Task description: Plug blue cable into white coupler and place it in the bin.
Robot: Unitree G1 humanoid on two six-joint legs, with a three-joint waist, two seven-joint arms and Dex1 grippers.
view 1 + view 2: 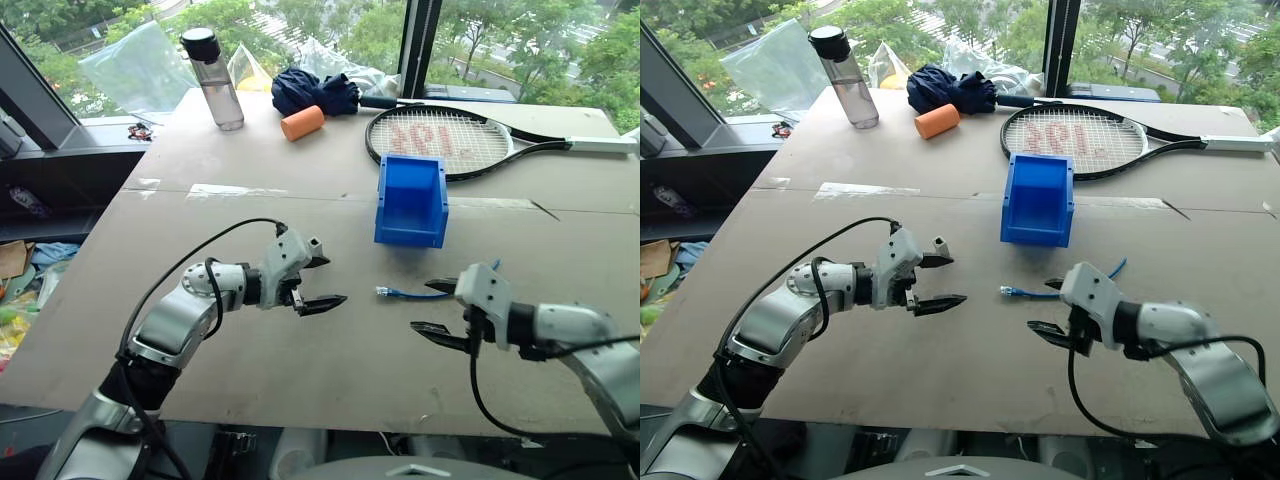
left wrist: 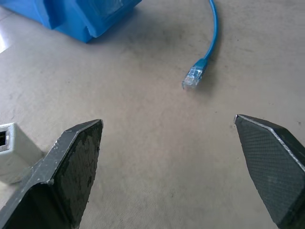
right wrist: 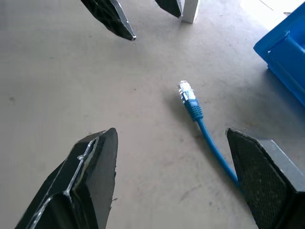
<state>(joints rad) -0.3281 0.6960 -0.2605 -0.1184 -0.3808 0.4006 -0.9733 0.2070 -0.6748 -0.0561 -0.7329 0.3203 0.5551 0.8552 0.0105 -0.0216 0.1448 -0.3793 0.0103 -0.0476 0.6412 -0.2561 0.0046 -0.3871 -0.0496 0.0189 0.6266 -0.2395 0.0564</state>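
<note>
Blue cable point(image 1: 410, 292) flat, plug toward left end effector point(image 1: 322, 281), both end effectors probably wide.

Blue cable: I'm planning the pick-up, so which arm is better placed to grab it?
Probably right. The right end effector is open beside the blue cable, which lies loose on the table; the left end effector is farther off.

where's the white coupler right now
In the left eye view the white coupler sits on the table by the left pincer's upper finger, left of the blue cable's plug.
</note>
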